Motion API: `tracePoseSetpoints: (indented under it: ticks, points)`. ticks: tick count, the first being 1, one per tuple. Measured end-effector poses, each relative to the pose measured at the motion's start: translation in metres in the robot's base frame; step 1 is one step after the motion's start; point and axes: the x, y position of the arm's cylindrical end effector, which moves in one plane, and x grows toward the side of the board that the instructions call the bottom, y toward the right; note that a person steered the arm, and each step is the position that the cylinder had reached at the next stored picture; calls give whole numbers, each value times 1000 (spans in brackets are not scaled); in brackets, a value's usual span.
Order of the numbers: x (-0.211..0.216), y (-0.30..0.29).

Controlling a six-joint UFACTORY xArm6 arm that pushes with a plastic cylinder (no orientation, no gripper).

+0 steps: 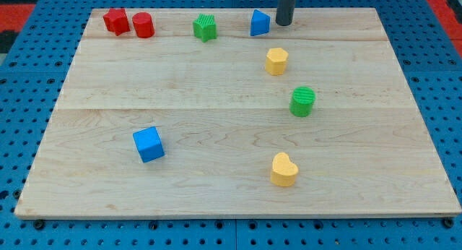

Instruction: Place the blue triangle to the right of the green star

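Note:
The blue triangle [260,22] sits near the board's top edge, to the right of the green star [205,27], with a gap between them. My tip [284,23] is the lower end of the dark rod and stands just right of the blue triangle, close to it or touching it.
The wooden board [180,207] also holds a red star [115,21] and a red cylinder [143,25] at top left, a yellow hexagon [276,61], a green cylinder [302,101], a blue cube [149,144] and a yellow heart [283,170].

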Motion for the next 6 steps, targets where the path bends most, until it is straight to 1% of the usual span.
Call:
tracePoseSetpoints:
  ticks: [2, 4, 6]
  points:
    - [0, -35]
    - [0, -36]
    - [0, -60]
